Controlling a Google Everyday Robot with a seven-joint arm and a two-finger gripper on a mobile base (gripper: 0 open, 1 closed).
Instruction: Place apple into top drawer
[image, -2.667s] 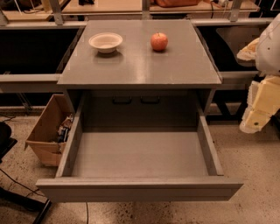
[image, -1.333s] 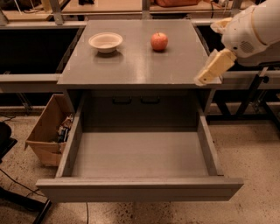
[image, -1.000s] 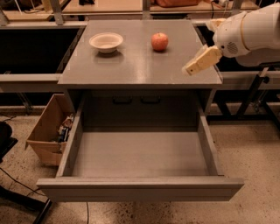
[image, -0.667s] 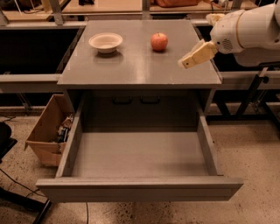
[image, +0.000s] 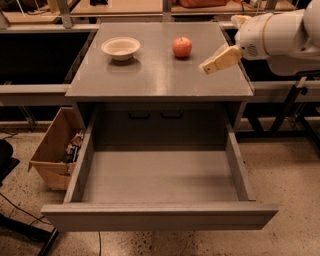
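Note:
The red-orange apple (image: 182, 47) stands on the grey cabinet top (image: 150, 75), right of centre towards the back. The top drawer (image: 159, 180) is pulled fully out below the top, and its grey box holds nothing. My gripper (image: 205, 68) reaches in from the right on a white arm (image: 280, 35). Its tan tip hovers above the cabinet top, a short way right of the apple and nearer to me, apart from it.
A cream-white shallow bowl (image: 120, 48) sits on the cabinet top left of the apple. A brown cardboard box (image: 54, 150) stands on the floor left of the drawer. Dark shelving and metal frames flank the cabinet on both sides.
My gripper came in from the right of the cabinet and moved left over the cabinet top towards the apple. The apple, bowl and drawer have not moved.

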